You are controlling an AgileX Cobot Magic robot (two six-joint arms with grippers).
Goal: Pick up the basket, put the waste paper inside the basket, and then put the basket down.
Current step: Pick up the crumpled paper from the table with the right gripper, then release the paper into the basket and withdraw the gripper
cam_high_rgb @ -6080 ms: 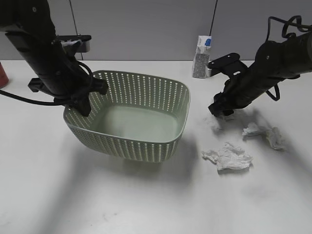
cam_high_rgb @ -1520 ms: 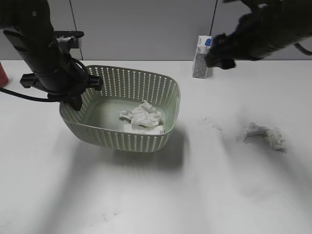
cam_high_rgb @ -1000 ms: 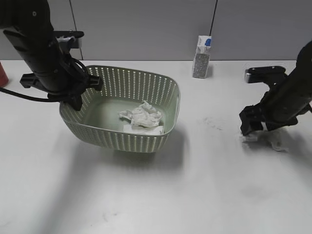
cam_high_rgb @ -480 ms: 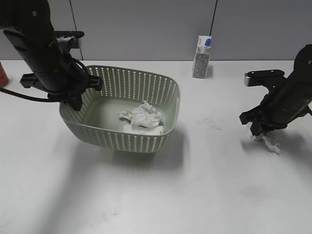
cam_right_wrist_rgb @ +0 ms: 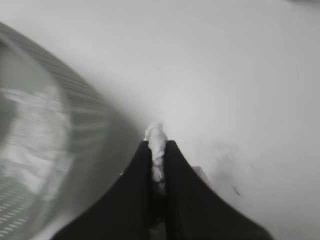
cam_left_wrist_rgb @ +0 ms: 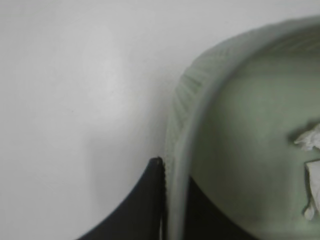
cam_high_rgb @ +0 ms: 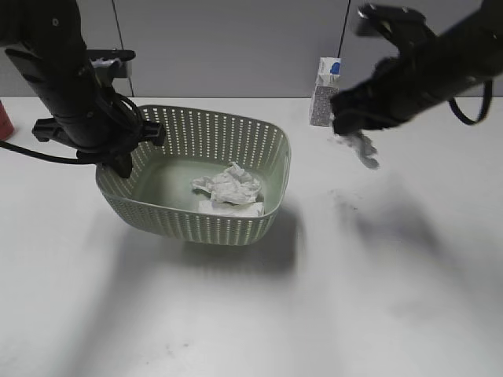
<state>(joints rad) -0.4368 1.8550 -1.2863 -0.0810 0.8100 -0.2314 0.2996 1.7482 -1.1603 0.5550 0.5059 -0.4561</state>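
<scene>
The left gripper (cam_high_rgb: 126, 153) is closed on the basket (cam_high_rgb: 206, 177), whose rim wall is pinched between its fingers (cam_left_wrist_rgb: 142, 202) at the left end; one finger is seen outside the wall and the other inside. The basket is held tilted, its left end raised off the desk (cam_high_rgb: 236, 314). Two wads of waste paper (cam_high_rgb: 229, 188) lie on the basket floor, to the right of those fingers. Farther right, the right gripper (cam_high_rgb: 346, 129) is held above the desk, just right of the basket. Its fingers (cam_right_wrist_rgb: 135, 195) are nearly shut, and the last wad (cam_high_rgb: 363, 148) is clamped between them, a crumpled end hanging below. Behind these fingers a carton (cam_high_rgb: 325, 92) stands upright.
</scene>
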